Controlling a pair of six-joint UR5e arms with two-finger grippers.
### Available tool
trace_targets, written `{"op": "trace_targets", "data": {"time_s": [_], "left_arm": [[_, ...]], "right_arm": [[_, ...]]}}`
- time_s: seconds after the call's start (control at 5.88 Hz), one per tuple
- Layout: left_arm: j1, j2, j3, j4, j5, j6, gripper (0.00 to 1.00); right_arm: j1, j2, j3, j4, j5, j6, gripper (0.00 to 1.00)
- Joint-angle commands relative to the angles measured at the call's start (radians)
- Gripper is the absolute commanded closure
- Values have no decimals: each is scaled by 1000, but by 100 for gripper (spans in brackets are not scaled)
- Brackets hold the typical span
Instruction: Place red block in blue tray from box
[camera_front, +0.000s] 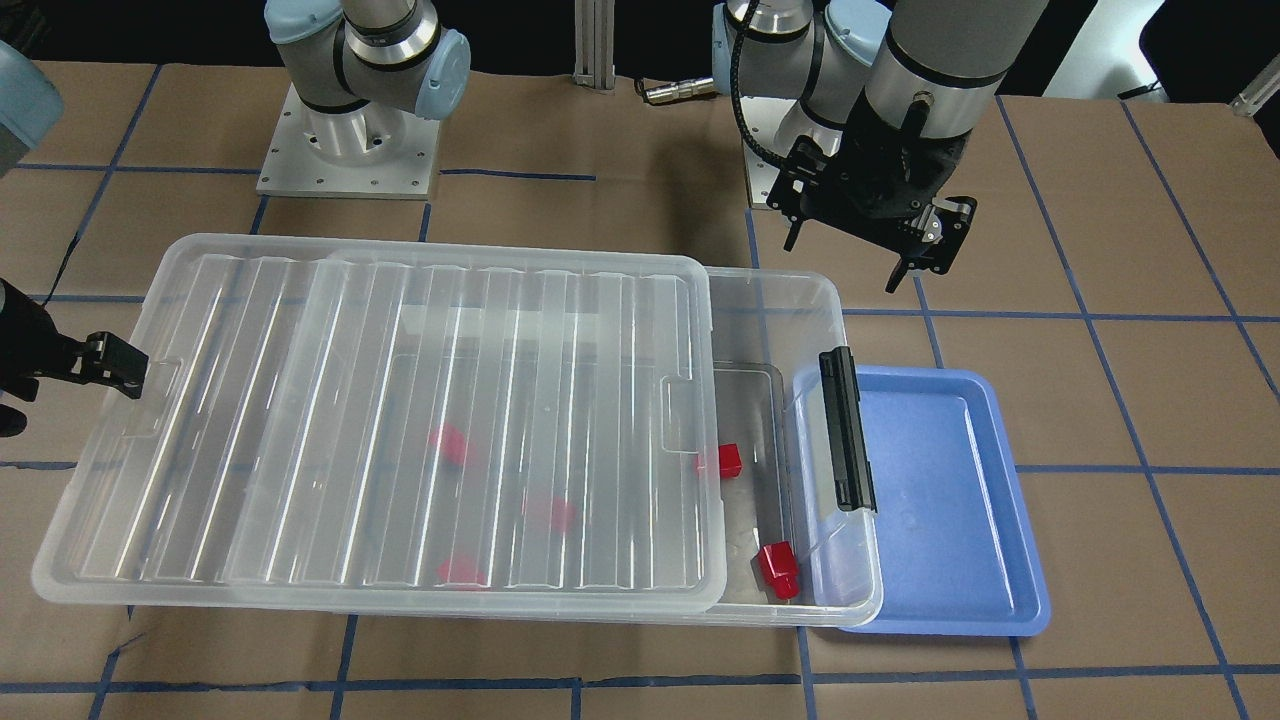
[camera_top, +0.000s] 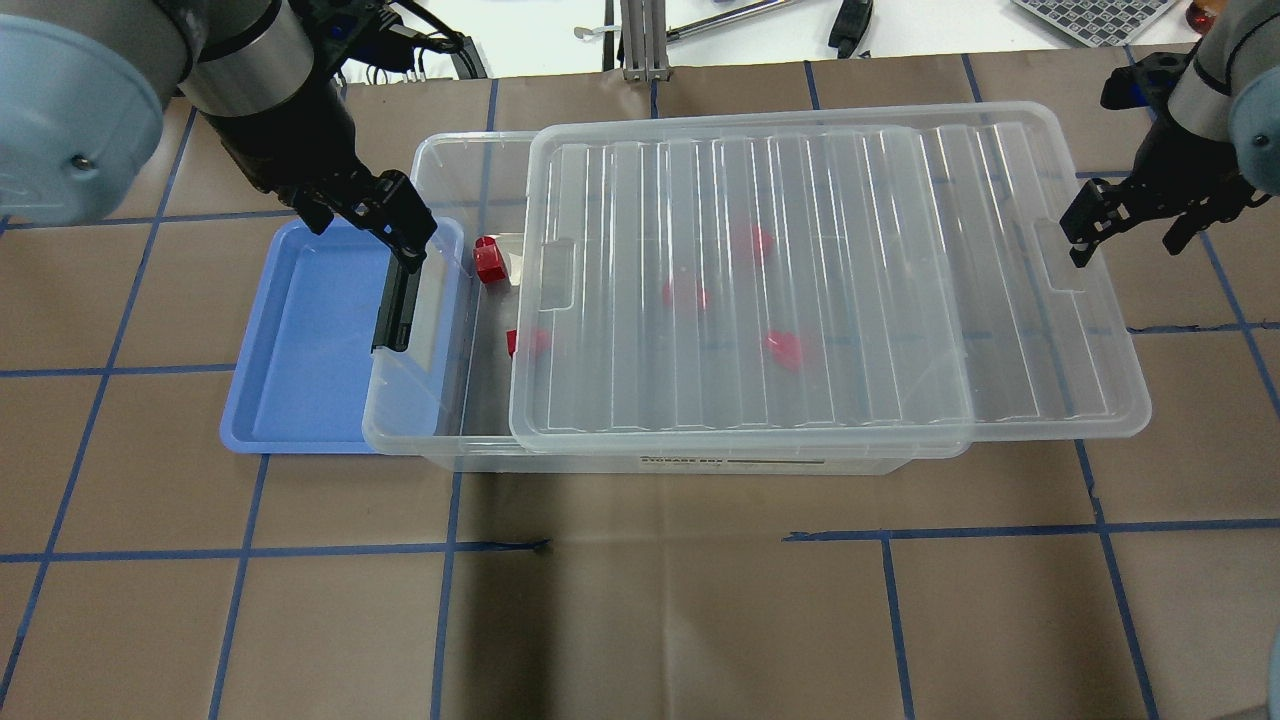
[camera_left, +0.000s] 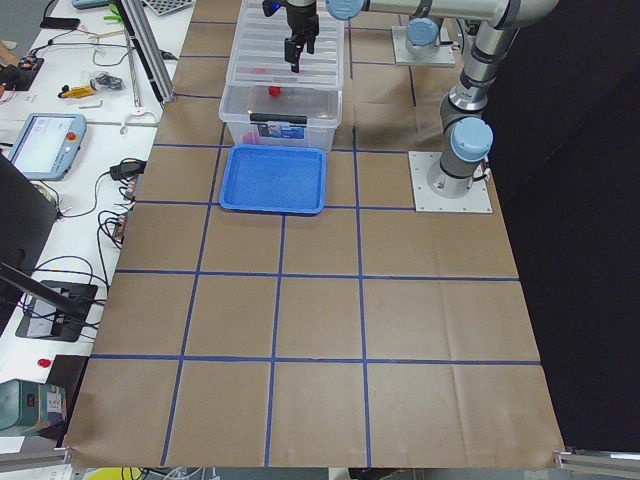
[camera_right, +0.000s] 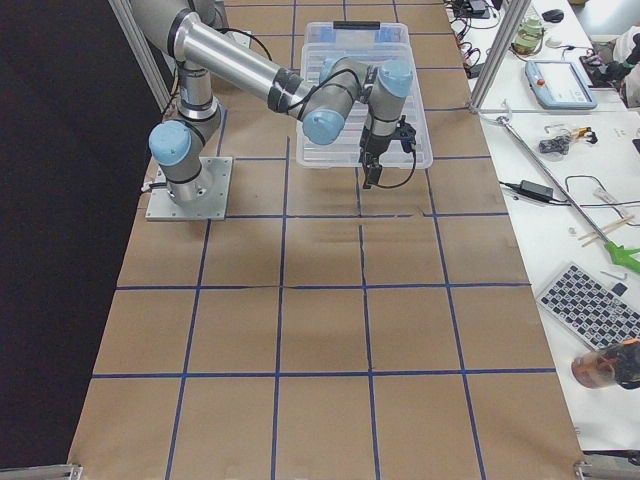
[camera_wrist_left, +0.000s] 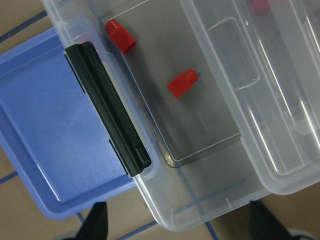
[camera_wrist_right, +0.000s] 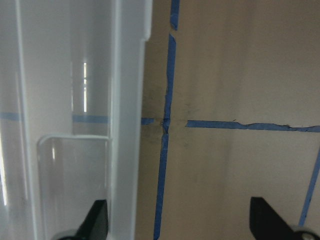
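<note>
Red block (camera_front: 778, 572) not yet picked: it lies in box (camera_front: 800, 300) at the uncovered end toward bench's left edge, blue tray (camera_front: 950, 480) empty beside it, left gripper (camera_front: 840, 262) wide, empty above, right gripper (camera_top: 1120, 228) wide at lid (camera_front: 430, 420) rim.

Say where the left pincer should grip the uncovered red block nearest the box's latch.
Come straight down through the gap the offset lid leaves and pinch the red block across its wider cube body, not the narrow stub: it lies on its side.
</note>
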Motion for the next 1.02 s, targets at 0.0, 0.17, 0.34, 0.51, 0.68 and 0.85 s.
{"op": "trace_targets", "data": {"time_s": [0.0,0.17,0.34,0.51,0.68,0.85], "left_arm": [[-9,-12,-2,0,0,130,1],[-8,-14,-7,-1,-2,274,1],[6,-26,-10,3,-2,461,1],[14,-66,-7,8,-2,675,1],[15,-81,-7,40,0,788,2],[15,-89,-11,77,5,877,2]], "right_arm": [[-35,3,-3,-7,-4,-47,0],[-37,3,-6,-7,-5,-50,0],[-38,4,-6,-10,-5,-57,0],[-54,4,-6,-13,-5,-79,0],[-57,4,-6,-18,-5,-87,0],[-58,3,-6,-20,-5,-92,0]]}}
